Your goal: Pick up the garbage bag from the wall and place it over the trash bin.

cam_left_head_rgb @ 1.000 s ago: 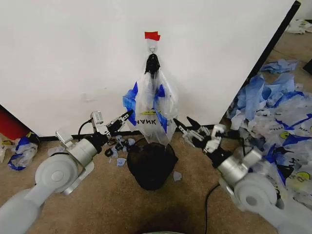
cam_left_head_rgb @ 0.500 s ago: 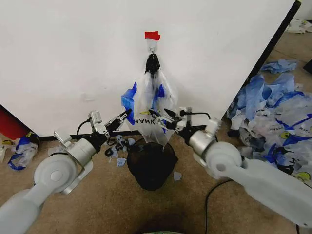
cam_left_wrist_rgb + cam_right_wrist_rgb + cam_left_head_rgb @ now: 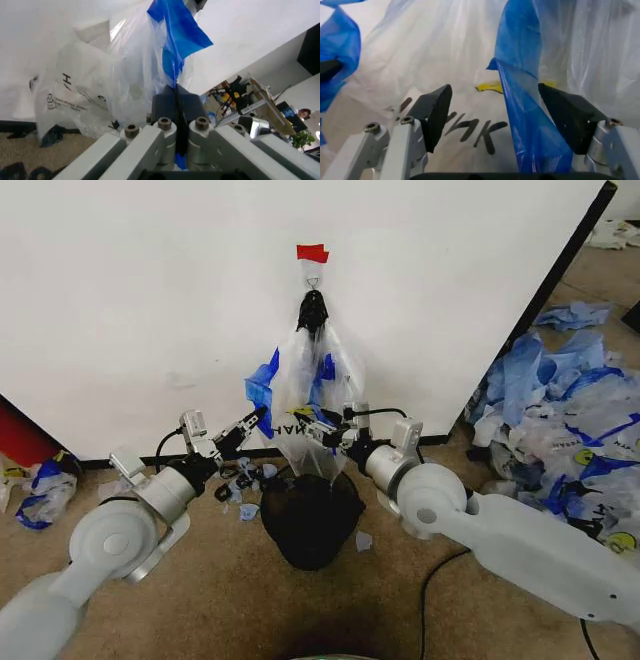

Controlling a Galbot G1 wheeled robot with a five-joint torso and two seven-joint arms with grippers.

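The garbage bag (image 3: 312,395) hangs from a small hook on the white wall (image 3: 150,300), under a red tape patch. It is whitish with blue handles and dark lettering. The black mesh trash bin (image 3: 310,518) stands on the floor right below it. My left gripper (image 3: 258,418) is at the bag's left side, shut on a blue handle strip; the left wrist view shows the gripper (image 3: 176,98) pinching blue plastic. My right gripper (image 3: 318,422) is against the bag's front, open. In the right wrist view its fingers (image 3: 436,108) straddle a blue strip (image 3: 520,82) of the bag (image 3: 420,52).
A heap of similar blue-and-white bags (image 3: 570,420) lies on the carpet at the right. Small blue scraps (image 3: 245,485) litter the floor by the bin. A red object (image 3: 20,435) and another bag (image 3: 45,492) sit at the left. A black cable (image 3: 430,590) runs along the floor.
My right arm has swung left from beside the bin up to the bag's front, its open fingers now around a blue strip. The left gripper has barely moved.
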